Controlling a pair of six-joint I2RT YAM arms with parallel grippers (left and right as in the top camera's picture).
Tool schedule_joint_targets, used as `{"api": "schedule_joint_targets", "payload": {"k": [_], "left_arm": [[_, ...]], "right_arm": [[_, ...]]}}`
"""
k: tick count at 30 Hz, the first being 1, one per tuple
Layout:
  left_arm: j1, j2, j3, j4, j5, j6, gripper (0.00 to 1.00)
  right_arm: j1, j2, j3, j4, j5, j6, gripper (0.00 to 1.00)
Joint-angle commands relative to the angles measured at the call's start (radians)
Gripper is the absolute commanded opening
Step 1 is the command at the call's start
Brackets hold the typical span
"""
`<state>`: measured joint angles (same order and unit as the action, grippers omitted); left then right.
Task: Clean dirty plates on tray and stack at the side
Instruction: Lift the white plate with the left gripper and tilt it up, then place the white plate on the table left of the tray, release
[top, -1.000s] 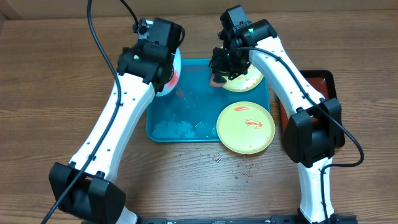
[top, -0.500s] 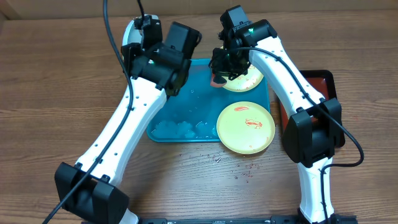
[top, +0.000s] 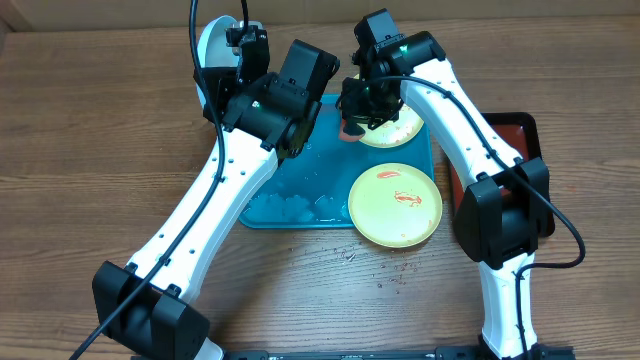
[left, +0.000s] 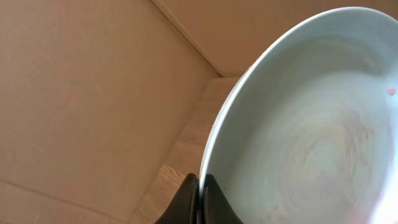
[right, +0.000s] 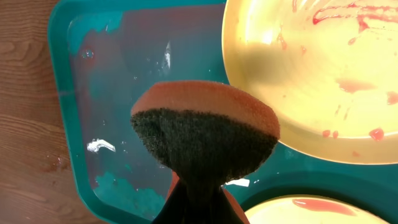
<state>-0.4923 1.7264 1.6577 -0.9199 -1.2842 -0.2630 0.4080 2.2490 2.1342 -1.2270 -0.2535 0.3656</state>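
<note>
My left end effector was found fully closed on the rim of the pale blue-white plate, both fingers pinching its edge. The plate was held up on edge above the counter, and faint pink specks showed on its inner face on the side away from the fingers. This end effector stood out beyond the far left corner of the tray, to the left of my right end effector. The right end effector was also closed and was gripping a sponge, which had an orange body and a dark scouring face turned toward the wrist camera. The sponge hung over the far part of the tray. Just to its right lay the far yellow-green plate, marked with red smears; I could not tell whether the two were touching. The near yellow-green plate lay toward the arm bases from the right end effector, overhanging the tray's right rim, with red smears at its centre. White foam lay in the tray on the arm-base side of the left end effector. A dark red tray sat to the right of the right end effector, partly hidden by that arm.
</note>
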Motion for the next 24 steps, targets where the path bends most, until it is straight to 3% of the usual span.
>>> {"api": "schedule_joint_targets", "payload": {"k": [1, 7, 11, 18, 24], "left_arm": [[-0.008, 0.000, 0.006, 0.005, -0.043, -0.010, 0.04], [-0.008, 0.000, 0.006, 0.004, -0.030, -0.009, 0.04], [0.010, 0.000, 0.006, -0.021, 0.119, -0.006, 0.04], [0.146, 0.000, 0.006, -0.071, 0.677, 0.011, 0.04], [0.400, 0.000, 0.006, -0.073, 1.199, 0.109, 0.04]], "right_arm": [[0.000, -0.018, 0.019, 0.002, 0.009, -0.007, 0.04], [0.000, -0.018, 0.019, 0.002, 0.009, -0.007, 0.04], [0.000, -0.018, 0.019, 0.001, 0.009, -0.007, 0.04], [0.000, -0.018, 0.019, 0.000, 0.009, -0.014, 0.04], [0.000, -0.018, 0.019, -0.006, 0.009, -0.022, 0.04]]}}
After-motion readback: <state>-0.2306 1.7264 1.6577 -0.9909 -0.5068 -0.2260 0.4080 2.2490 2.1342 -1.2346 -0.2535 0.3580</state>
